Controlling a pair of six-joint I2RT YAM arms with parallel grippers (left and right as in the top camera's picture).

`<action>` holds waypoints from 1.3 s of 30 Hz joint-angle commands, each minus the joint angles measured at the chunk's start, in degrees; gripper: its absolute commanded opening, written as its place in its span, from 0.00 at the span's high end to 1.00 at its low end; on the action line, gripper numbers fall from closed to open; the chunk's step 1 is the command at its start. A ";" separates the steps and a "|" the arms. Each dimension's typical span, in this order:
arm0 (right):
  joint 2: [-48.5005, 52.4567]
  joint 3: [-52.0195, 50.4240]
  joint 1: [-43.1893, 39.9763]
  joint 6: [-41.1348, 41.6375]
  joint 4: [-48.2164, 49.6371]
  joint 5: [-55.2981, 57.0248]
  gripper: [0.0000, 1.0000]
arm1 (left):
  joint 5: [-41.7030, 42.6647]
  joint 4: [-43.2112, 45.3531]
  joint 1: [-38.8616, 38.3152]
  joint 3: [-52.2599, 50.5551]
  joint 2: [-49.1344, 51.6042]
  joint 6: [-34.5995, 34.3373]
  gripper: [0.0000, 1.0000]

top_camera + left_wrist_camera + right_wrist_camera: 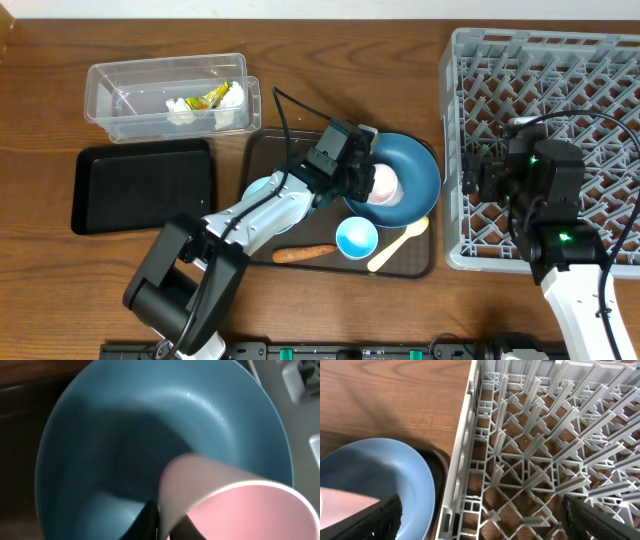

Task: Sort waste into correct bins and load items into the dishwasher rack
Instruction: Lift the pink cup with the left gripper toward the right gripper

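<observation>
Pinching pink-and-white cup [250, 515] rim, left gripper [167, 527] over dark-blue plate [125, 435].

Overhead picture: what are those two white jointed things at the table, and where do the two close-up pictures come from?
They are two robot arms, each ending in a two-fingered pincer. One camera looks down from above; the others sit on the wrists. On the table: a clear tub, a black tray, a brown tray with a blue plate, small bowl, carrot and spoon, and a grey rack. The left pincer is shut on the pink cup, at the plate. The right pincer is open and empty, at the rack's edge.
</observation>
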 commanded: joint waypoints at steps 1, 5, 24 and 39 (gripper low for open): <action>0.22 1.03 0.33 0.83 -0.07 -0.26 0.01 | -0.33 0.46 -0.20 0.98 0.70 0.33 0.94; 0.24 1.03 0.33 0.81 -0.24 -0.26 0.01 | -0.26 0.59 1.86 0.98 -0.76 -0.13 0.94; 14.80 1.03 0.39 -9.68 19.98 -57.24 0.01 | 44.13 5.44 30.51 0.98 -9.88 -20.22 0.91; 25.73 1.03 9.07 -9.94 42.25 -68.15 0.01 | 55.30 9.44 27.71 0.98 -9.35 -20.00 0.91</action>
